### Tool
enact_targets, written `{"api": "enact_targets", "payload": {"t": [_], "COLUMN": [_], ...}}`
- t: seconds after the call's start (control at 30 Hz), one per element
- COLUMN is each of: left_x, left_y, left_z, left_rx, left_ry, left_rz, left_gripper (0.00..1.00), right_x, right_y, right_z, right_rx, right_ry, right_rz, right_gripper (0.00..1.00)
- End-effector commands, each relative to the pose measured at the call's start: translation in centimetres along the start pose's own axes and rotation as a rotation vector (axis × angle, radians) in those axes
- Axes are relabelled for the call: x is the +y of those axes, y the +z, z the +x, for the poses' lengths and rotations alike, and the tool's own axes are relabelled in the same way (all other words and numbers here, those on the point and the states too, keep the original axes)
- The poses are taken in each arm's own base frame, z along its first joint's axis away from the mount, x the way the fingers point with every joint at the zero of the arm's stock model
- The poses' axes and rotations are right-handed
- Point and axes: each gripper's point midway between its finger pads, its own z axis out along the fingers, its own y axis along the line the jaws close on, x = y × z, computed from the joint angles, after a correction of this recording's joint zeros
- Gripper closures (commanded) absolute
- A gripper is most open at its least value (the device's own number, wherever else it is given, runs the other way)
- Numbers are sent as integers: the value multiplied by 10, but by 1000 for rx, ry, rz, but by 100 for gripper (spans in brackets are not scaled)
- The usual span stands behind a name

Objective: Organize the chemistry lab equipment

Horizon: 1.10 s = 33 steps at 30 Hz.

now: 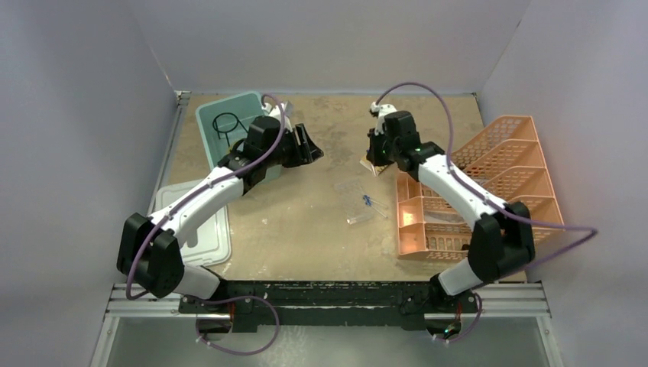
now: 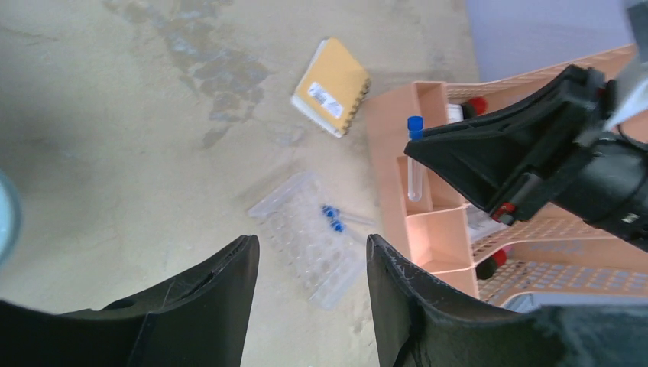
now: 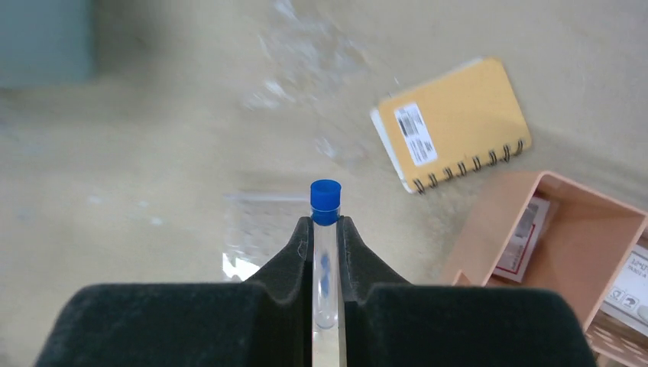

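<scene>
Right tool [image 3: 326,223]: clenched on a tube [image 3: 326,267], the blue cap poking out past the fingertips. From overhead you see this tool upper center-right of the frame, over the notebook [image 1: 373,163] and just off the top-left corner of the tray [image 1: 474,191]. In the left wrist view the held tube stands upright against the tray's top-left compartment. You cannot tell whether its lower end is inside that compartment or above it.

Left tool [image 2: 311,246]: released, fingers spread, nothing between them. The rack [image 2: 294,222] shows through the gap. From overhead this tool sits upper center-left, just right of the tub [image 1: 208,115].

Where your things are:
- The rack lies flat mid-counter, between the two arms and just left of the tray.
- Two loose tubes [image 2: 332,219] lie on the rack's right part, their caps side by side.
- The tripod [image 1: 225,124] is inside the tub, upper left of the overhead frame.
- A packet [image 3: 526,233] stands in a tray compartment, lower right of the right wrist view.
- The notebook lies flat on the counter [image 1: 306,229], above the rack and near the tray, touching neither.

The lid [image 1: 191,229] lies flat at the left of the overhead frame, below the tub, with your left arm crossing above it.

The rack is blurred in the right wrist view, behind the held tube.
</scene>
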Motion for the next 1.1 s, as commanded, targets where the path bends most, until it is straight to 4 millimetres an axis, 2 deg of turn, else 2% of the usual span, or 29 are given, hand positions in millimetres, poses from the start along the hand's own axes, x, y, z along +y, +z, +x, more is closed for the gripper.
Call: {"api": "enact_targets", "payload": {"t": [0.0, 0.2, 0.27, 0.37, 0.63, 0.73, 0.83, 0.97, 1.07], "left_x": [-73, -126, -143, -159, -161, -161, -160, -160, -161], "left_y": [-26, -31, -32, -29, -21, -20, -20, -17, -12], "left_z": [-52, -52, -47, -35, -18, -17, -17, -14, -6], "left_rx": [-259, -305, -287, -247, -202, -200, -203, -189, -148], "left_ry": [-7, -2, -1, 9, 57, 59, 61, 70, 85], "left_rz": [291, 500, 571, 624, 594, 592, 583, 578, 582], "left_gripper": [47, 46, 47, 48, 54, 65, 70, 72, 69], "right_x": [37, 70, 76, 83, 89, 92, 93, 94, 95], "right_y": [-47, -98, -107, -121, -138, -142, -142, -143, -143], "right_z": [-64, -103, -107, -116, -125, -125, -122, -119, -118], "right_rx": [-215, -364, -372, -408, -422, -417, -407, -398, -395], "right_ry": [183, 379, 429, 486, 521, 522, 529, 532, 538], "right_rz": [-183, -386, -430, -484, -538, -552, -557, -567, -572], "right_gripper": [96, 96, 96, 96, 96, 96, 96, 96, 96]}}
